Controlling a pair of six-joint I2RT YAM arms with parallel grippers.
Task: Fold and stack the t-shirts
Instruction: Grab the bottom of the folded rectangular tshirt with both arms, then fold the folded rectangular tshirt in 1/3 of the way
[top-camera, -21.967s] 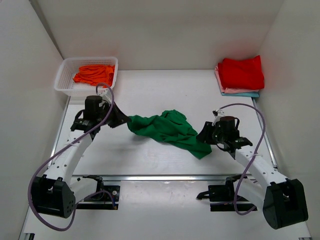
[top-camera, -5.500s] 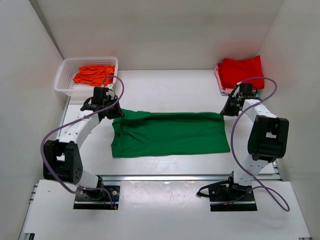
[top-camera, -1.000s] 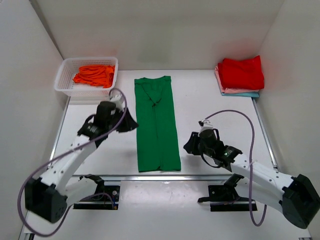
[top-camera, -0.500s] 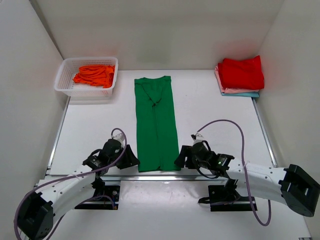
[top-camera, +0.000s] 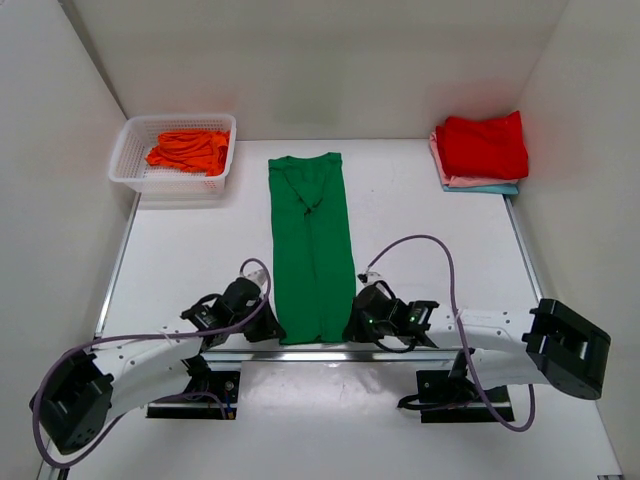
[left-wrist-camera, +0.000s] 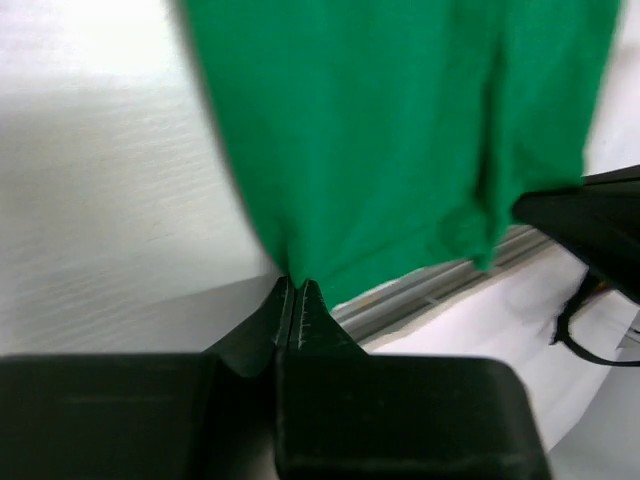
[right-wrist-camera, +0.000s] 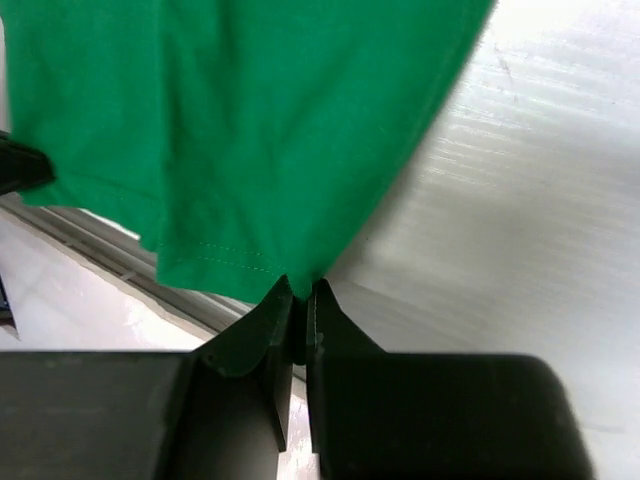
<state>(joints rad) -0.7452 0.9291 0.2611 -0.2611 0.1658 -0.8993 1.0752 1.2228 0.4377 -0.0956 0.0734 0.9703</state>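
The green t-shirt (top-camera: 312, 240) lies as a long narrow folded strip down the middle of the table, collar end far, hem at the near edge. My left gripper (top-camera: 272, 330) is shut on the hem's near left corner; the left wrist view shows the cloth (left-wrist-camera: 390, 140) pinched at the tips (left-wrist-camera: 297, 283). My right gripper (top-camera: 352, 328) is shut on the near right corner; the right wrist view shows the cloth (right-wrist-camera: 240, 130) pinched at the tips (right-wrist-camera: 303, 287). An orange t-shirt (top-camera: 187, 150) lies crumpled in the basket. Folded red (top-camera: 484, 146), pink and teal t-shirts are stacked at the far right.
The white lattice basket (top-camera: 128, 158) stands at the far left corner. The folded stack sits against the right wall. A metal rail (top-camera: 320, 353) runs along the table's near edge just below the hem. White walls enclose the table on three sides.
Both grippers have moved in from either side to the near hem corners of the green t-shirt and closed on them. The shirt, crumpled earlier, now lies flat as a folded strip.
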